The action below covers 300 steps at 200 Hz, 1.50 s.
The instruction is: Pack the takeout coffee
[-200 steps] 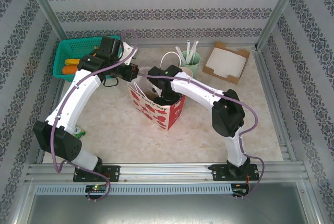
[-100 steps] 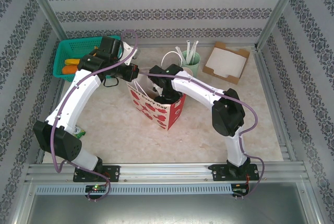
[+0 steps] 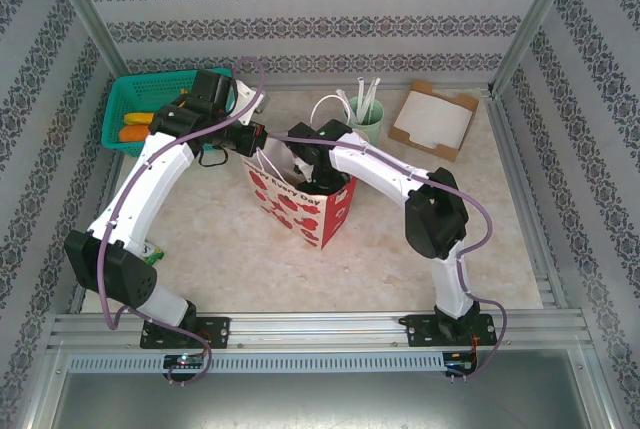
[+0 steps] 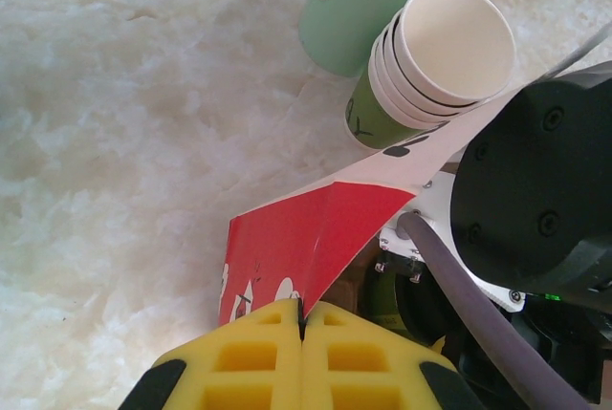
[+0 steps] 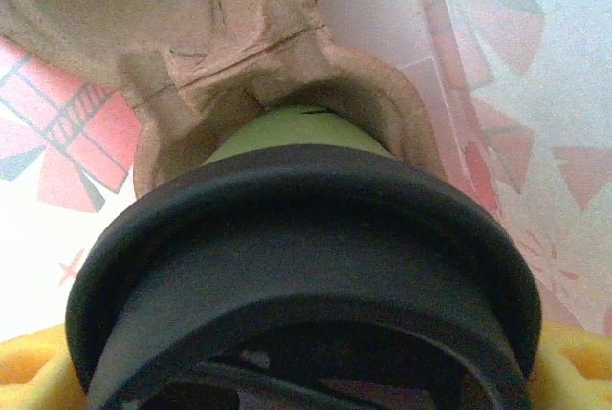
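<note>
Takeout coffee [image 5: 287, 130] sits low inside paper bag [image 3: 305, 211], base nested in pulp carrier [image 5: 239, 47]. Right gripper [image 5: 306, 377] is clamped across the black lid [image 5: 306, 238]. Left gripper [image 4: 301, 329] pinches the bag rim. The cup is probably light and crushable, so the lid rim looks the stiffest hold.

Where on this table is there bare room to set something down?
Bare tabletop lies between the paper bag and the near rail, and in front of the cardboard tray at right. Crowded at the back: green basket, bag, mint-green cup.
</note>
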{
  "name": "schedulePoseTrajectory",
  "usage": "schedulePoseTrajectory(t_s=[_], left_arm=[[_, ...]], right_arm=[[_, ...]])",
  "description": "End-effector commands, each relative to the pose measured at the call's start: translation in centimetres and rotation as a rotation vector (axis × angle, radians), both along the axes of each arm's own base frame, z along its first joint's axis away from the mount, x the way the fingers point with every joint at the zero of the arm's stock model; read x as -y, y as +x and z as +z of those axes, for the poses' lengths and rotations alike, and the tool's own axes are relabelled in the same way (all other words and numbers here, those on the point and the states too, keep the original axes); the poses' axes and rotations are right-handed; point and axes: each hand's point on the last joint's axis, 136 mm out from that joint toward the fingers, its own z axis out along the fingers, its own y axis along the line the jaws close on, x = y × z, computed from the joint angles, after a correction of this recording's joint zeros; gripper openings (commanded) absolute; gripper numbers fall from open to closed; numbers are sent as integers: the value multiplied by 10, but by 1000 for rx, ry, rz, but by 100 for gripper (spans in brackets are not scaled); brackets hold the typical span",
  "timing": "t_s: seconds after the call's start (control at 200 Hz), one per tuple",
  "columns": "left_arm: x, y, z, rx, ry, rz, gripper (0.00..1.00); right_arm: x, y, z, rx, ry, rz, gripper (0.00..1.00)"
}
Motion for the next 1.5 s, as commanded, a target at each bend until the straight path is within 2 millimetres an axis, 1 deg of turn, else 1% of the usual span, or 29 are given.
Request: schedulePoseTrajectory(t_s=[0.0,0.33,0.46,0.57,0.694,0.779,1.089,1.239,1.494], left_arm=[[-1,7,5,26,-5,1,0],[0,7,7,29,-9,-2,0],[1,8,8,31,-9,-4,0],[1,8,7,28,-9,-5,0],[1,8,7,27,-9,-5,0],[0,9,7,27,-6,-2,0],[-1,10,7,33,2,2,0],[-2,9,7,32,6,2,0],[-2,10,7,35,7,5,0]], right_arm=[[20,3,-68,-94,-132,-41,42],[15,2,-57,-97,-105,-35,46],[12,7,-49,-74,-89,-43,48],[10,11,-48,-63,-84,-55,50],[7,12,-47,-70,-74,-59,52],[8,10,-45,-71,-71,-57,54],[9,7,-23,-53,-47,-59,64],[9,6,-17,-46,-41,-61,70],[8,6,-11,-30,-37,-62,75]])
